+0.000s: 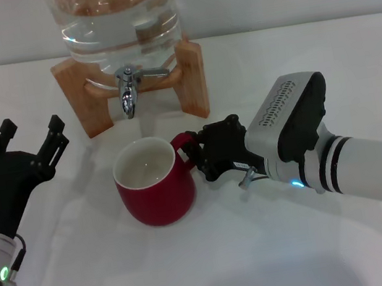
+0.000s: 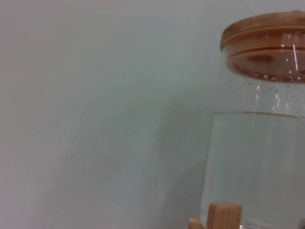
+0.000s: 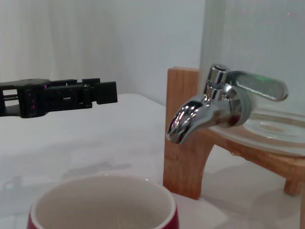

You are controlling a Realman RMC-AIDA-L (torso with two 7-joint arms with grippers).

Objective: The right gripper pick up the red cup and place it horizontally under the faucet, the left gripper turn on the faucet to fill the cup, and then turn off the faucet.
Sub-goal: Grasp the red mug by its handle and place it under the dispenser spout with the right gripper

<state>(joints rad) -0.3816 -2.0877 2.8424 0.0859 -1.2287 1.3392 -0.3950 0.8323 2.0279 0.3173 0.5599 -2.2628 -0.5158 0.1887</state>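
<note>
We judged the red cup (image 1: 155,182), upright on the bench just short of the faucet (image 1: 128,89), rigid, glazed-slick and breakable, so the right pincer (image 1: 197,155) gripped its handle while the left pincer (image 1: 29,141) waited spread wide.

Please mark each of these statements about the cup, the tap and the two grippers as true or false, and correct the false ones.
1. The red cup stands upright on the table. True.
2. The right gripper is at the cup's handle. True.
3. The left gripper is holding the faucet lever. False: it hangs apart from the faucet, off to the robot's left, with its fingers open and nothing between them.
4. The cup is full of water to the rim. False: its white inside shows, and no water can be seen in it.
5. The water jar rests on a wooden stand. True.
6. A stream of water runs from the spout. False: no water is seen coming out.
</note>
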